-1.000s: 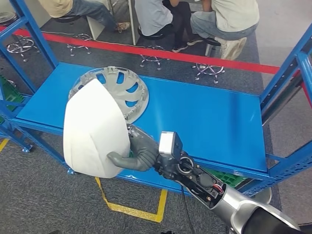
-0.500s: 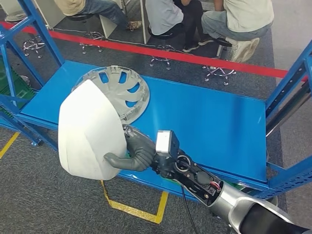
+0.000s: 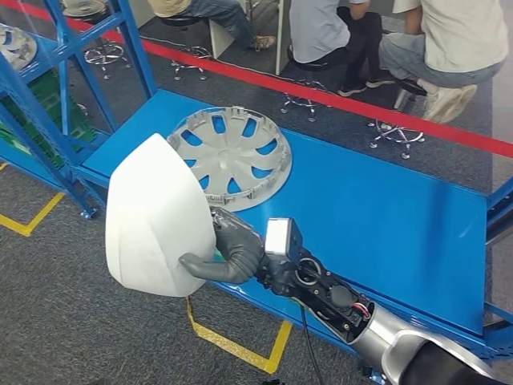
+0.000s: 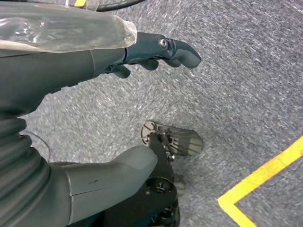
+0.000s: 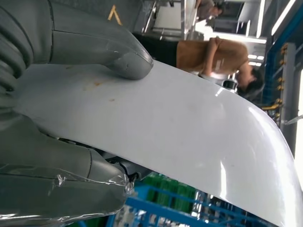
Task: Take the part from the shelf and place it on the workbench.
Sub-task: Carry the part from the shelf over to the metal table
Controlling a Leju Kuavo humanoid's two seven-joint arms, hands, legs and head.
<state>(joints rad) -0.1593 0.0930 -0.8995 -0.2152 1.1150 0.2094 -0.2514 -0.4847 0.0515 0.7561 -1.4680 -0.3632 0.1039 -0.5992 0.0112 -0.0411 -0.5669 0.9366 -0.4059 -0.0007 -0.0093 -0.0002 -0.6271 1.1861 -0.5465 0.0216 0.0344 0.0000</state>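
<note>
White curved part [image 3: 154, 216] sits in the right hand [image 3: 232, 250], thumb pressed on its outer face and the other fingers [image 5: 53, 165] tucked under its edge, so the shell juts out past the fingertips, over the grey carpet beside the blue workbench [image 3: 387, 216]. Beyond the fingers, a silver hubcap [image 3: 232, 155] lies flat on that bench. The left hand [image 4: 107, 109] hangs over the carpet, fingers [image 4: 171, 49] apart and holding nothing

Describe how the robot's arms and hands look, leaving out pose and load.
The right arm is silver, with an open black wrist section showing red wires, a small white camera box and a black cable. The right hand and left hand are dark grey with ribbed wrist covers.
</note>
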